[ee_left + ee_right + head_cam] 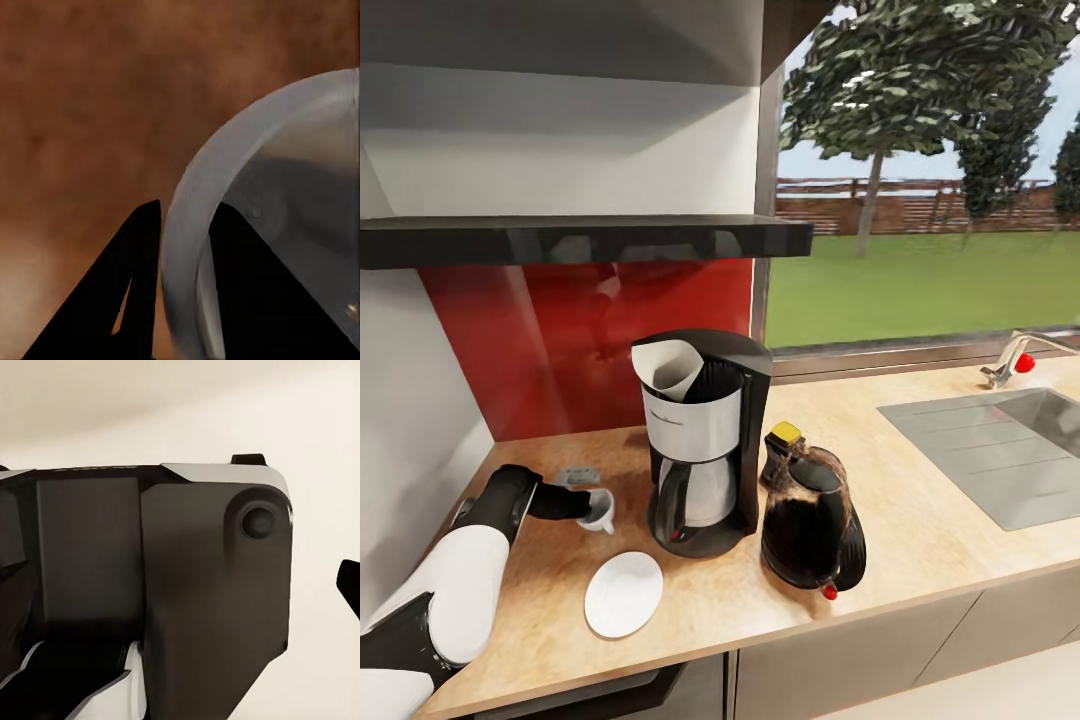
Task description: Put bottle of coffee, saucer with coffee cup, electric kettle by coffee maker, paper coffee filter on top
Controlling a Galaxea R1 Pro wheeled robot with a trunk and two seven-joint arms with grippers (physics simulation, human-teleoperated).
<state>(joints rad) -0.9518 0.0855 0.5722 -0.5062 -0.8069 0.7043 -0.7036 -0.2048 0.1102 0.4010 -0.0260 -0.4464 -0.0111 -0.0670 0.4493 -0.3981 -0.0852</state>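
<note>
Pretty far along: filter [668, 368] sits in the coffee maker [705, 440], with the kettle [812, 522] and coffee bottle [782, 450] beside it. Left gripper [184, 225] pinches the cup [598, 512] rim just above the counter [920, 520]; only the empty saucer [623, 594] awaits. Can't tell the right gripper's state.

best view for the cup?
Head view: the whole cup shows in the left pincer, above the counter near the saucer. Left wrist view gives its rim close-up, clamped between fingers.
</note>
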